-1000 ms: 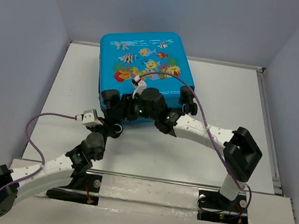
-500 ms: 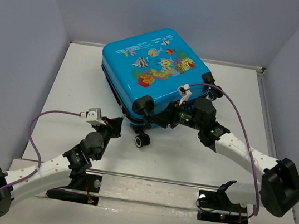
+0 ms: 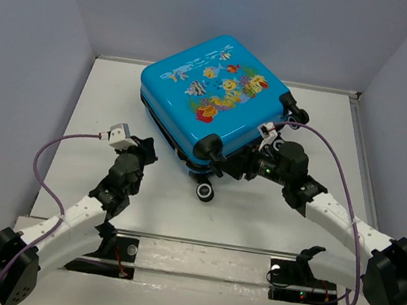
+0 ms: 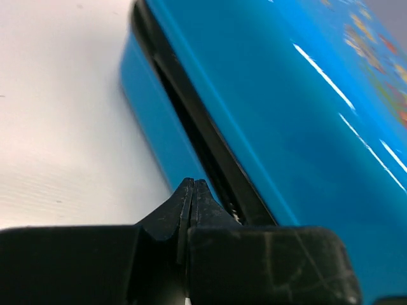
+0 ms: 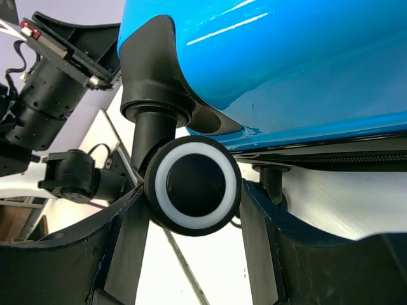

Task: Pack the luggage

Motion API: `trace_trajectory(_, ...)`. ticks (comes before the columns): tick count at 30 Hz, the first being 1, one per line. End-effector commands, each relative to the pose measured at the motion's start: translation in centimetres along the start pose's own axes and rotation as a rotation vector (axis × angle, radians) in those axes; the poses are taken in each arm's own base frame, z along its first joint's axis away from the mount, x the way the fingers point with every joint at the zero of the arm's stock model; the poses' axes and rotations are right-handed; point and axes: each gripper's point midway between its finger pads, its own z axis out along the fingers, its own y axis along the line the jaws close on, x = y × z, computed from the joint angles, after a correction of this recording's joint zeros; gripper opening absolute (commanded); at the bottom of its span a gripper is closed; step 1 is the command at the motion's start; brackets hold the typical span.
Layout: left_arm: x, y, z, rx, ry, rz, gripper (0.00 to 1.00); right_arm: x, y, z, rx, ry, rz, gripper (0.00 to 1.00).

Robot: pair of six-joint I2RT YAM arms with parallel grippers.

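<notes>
Seemingly the luggage [image 3: 208,96] — lid down, fish face up, toward 12 o'clock on the table [image 3: 103,107] — is at the zipping step. The right gripper [image 5: 194,215], reaching from 4 o'clock, clasps 1 wheel [image 5: 191,190]. The left gripper [image 4: 193,190], pinched shut and empty, noses the zipper seam [image 4: 184,114] from 8 o'clock — next, it likely must find the pull.

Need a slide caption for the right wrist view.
Right gripper clamps a black-and-white wheel of the blue luggage.
</notes>
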Motion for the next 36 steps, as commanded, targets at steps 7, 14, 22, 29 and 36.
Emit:
trace_trajectory(7,5.5,-4.8,-5.5,0.447,0.255,-0.059,0.06,0.4,0.0,-1.0,0.086,-0.017,-0.070,0.07)
trace_trajectory(14,6.7,-6.8,-6.8,0.568,0.331,0.002,0.29,0.2,-0.5,-1.4,0.126,-0.025,-0.078,0.07)
trace_trajectory(22,8.2,-9.1,-4.5,0.565,0.383,0.145,0.46,0.1,-0.3,-1.2,0.118,-0.018,-0.076,0.07)
trace_trajectory(29,8.1,-9.3,-2.7,0.523,0.357,0.220,0.46,0.5,-0.5,-1.2,0.118,-0.007,-0.075,0.07)
trace_trajectory(36,7.5,-8.3,-0.9,0.429,0.312,0.305,0.06,0.6,-0.1,-1.3,0.099,-0.007,-0.077,0.07)
